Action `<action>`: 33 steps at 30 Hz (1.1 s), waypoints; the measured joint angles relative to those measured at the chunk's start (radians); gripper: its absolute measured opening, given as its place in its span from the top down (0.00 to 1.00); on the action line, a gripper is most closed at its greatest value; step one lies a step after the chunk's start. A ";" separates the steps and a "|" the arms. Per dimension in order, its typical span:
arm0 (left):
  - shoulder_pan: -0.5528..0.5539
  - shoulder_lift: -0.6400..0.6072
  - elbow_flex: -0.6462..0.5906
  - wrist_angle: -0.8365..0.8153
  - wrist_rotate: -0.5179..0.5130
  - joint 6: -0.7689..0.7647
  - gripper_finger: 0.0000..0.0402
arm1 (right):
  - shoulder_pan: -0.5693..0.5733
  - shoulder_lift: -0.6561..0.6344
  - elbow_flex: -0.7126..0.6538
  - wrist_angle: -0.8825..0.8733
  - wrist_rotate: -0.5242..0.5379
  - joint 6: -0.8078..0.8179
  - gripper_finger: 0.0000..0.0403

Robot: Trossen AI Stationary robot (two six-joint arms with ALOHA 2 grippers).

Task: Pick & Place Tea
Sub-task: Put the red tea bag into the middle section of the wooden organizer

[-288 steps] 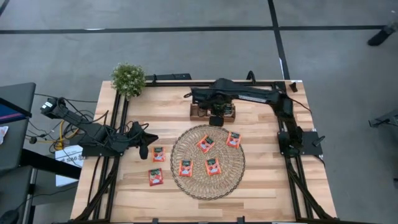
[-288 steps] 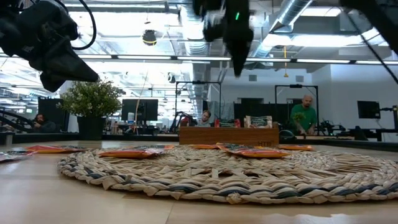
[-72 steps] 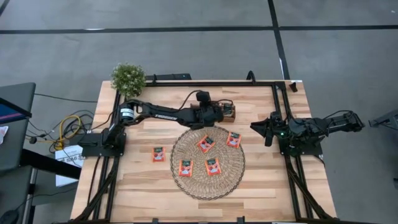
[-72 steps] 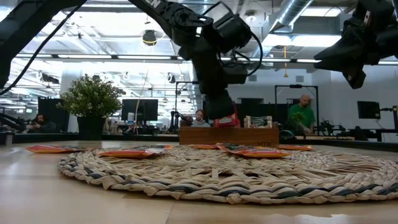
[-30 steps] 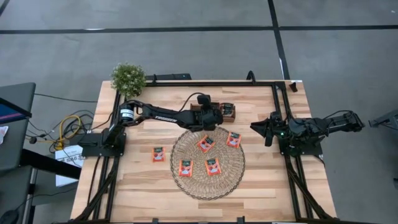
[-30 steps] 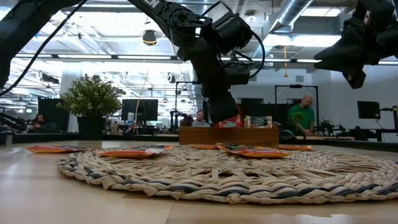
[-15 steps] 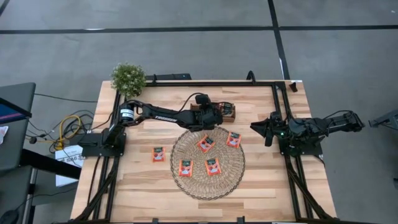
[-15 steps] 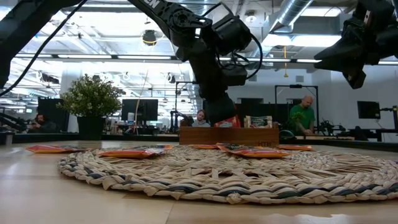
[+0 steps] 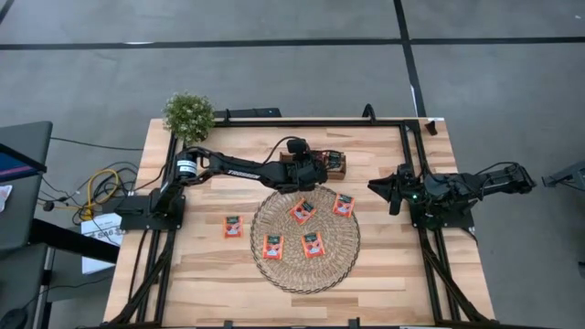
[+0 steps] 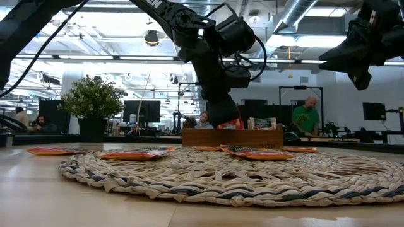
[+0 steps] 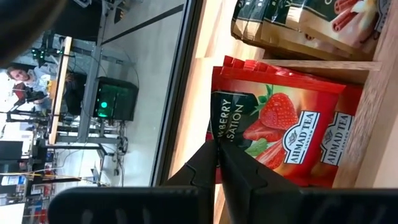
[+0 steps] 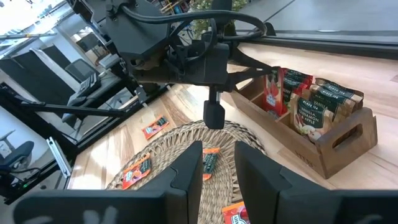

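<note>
Red strawberry tea sachet (image 11: 264,134) pinched upright in compartmented brown wooden tray (image 12: 336,149) by clenched left hand (image 11: 217,151); right hand (image 12: 217,163) parted, idle.

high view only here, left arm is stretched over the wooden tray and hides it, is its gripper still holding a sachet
Observer: The left gripper is shut on the edge of a red strawberry tea sachet that stands upright in the wooden tray.
Operator: is it lifted clear or down inside
Observer: Down inside: the left wrist view shows its lower edge within the compartment, with more red sachets stacked behind it.
Operator: what's in the next compartment
Observer: Darker green-and-gold sachets, also upright, seen in the right wrist view.
Operator: right arm busy?
Observer: No, the right gripper hangs open above the table's right side, empty.
</note>
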 joint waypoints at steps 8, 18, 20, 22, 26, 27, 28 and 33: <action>-0.003 0.000 0.000 -0.001 0.000 0.001 0.96 | 0.000 0.000 0.000 0.000 0.000 0.000 0.79; -0.002 0.000 0.000 -0.031 0.020 0.004 0.96 | 0.000 0.000 0.000 0.000 0.000 0.000 0.79; -0.002 0.000 0.000 -0.031 0.011 0.004 0.96 | 0.000 0.000 0.000 0.000 0.000 0.000 0.79; -0.002 0.000 0.000 -0.030 0.008 0.005 0.96 | 0.000 0.000 0.000 0.000 0.000 0.000 0.79; -0.002 0.000 0.000 -0.030 0.031 0.005 0.96 | 0.000 0.000 0.000 0.000 0.000 0.000 0.79; -0.002 0.000 0.000 -0.030 0.042 0.005 0.96 | 0.000 0.000 0.000 0.000 0.000 0.000 0.79; -0.002 0.000 0.000 -0.030 0.047 0.005 0.96 | 0.000 0.000 0.000 0.000 0.000 0.000 0.79; -0.001 0.000 0.000 -0.030 0.048 0.051 0.96 | 0.000 0.000 0.000 0.000 0.000 0.000 0.79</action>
